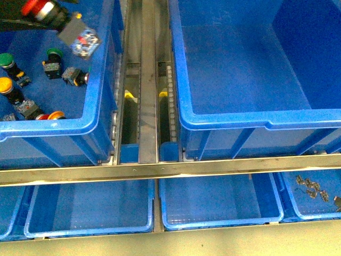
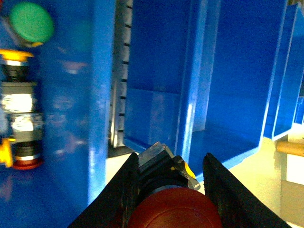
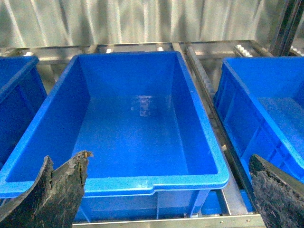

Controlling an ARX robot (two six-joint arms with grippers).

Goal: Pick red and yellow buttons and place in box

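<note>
My left gripper (image 2: 173, 190) is shut on a red button (image 2: 173, 210); its black fingers (image 2: 124, 190) clamp the black body just behind the red cap. In the front view this red button (image 1: 40, 8) hangs with its grey contact block (image 1: 80, 36) over the far part of the left crate (image 1: 96, 114). In that crate lie a yellow button (image 1: 5, 85), another red button (image 1: 53, 115) and green-capped switches (image 1: 6, 60). The box (image 1: 256, 120) to the right is empty. My right gripper (image 3: 166, 190) stands open over the near rim of an empty blue box (image 3: 142, 183), holding nothing.
A roller track with a metal bar (image 1: 148, 106) runs between the two crates. A steel rail (image 1: 170, 168) crosses in front of them. Below it sit shallow blue trays (image 1: 90, 208); the right one (image 1: 319, 210) holds small metal clips (image 1: 311, 186).
</note>
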